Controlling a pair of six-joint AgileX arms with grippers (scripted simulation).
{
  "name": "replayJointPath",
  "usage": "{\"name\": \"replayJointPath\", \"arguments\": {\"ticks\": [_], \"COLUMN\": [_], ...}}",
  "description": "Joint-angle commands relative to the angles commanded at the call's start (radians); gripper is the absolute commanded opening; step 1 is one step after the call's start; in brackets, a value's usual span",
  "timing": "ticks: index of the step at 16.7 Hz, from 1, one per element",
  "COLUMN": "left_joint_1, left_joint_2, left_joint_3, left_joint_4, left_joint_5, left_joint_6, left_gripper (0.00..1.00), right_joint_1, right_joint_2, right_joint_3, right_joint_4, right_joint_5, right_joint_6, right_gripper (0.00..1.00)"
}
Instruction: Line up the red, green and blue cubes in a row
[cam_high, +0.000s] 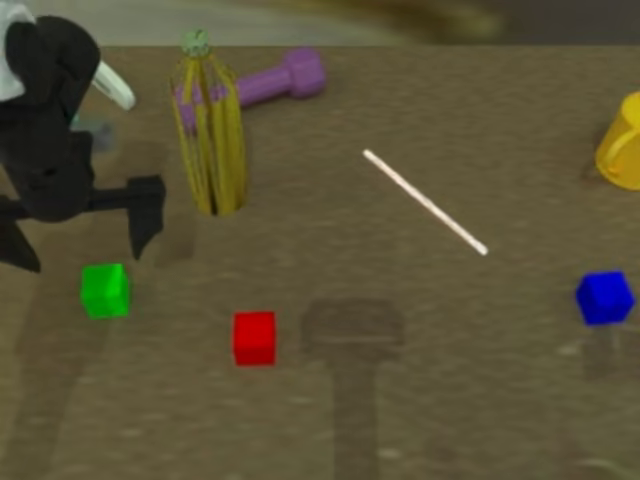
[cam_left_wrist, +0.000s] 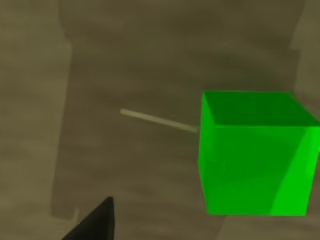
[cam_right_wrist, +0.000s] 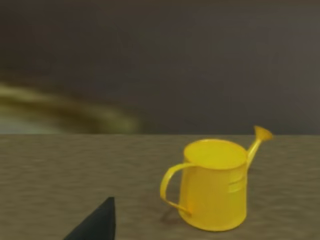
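hovering left claw above green cube

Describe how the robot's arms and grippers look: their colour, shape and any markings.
The left arm is matte black and chunky, with a white part near its top. The left gripper has flat, black, pointed fingers. No markings or cables show. Of the right arm, only one black pointed fingertip shows.

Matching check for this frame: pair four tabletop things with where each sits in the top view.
1. green cube
2. red cube
3. blue cube
4. watering can

A. right edge, far side
B. near the left gripper
C. near side, left of centre
D. right edge, near side

Pairs: 1-B, 2-C, 3-D, 4-A
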Motion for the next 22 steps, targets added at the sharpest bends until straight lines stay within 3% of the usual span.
{"name": "replayJointPath", "arguments": {"ticks": [7, 12, 22], "left_joint_1": [0.003, 0.004, 0.004], "left_joint_2": [0.122, 0.134, 0.134], "left_joint_3": [-0.138, -0.148, -0.148], "left_joint_4": [0.266, 0.284, 0.284], "left_joint_5": [0.001, 0.001, 0.001], "left_joint_6": [0.005, 0.005, 0.005], "left_gripper": [1.0, 1.0, 0.25], "right_joint_1": [0.0, 0.0, 0.0], "right_joint_2": [0.0, 0.0, 0.0], "right_joint_3": [0.0, 0.0, 0.0], "right_joint_4": [0.0, 0.0, 0.0], "right_joint_5": [0.0, 0.0, 0.0], "right_joint_6": [0.0, 0.0, 0.0], "right_gripper": [1.0, 1.0, 1.0]}}
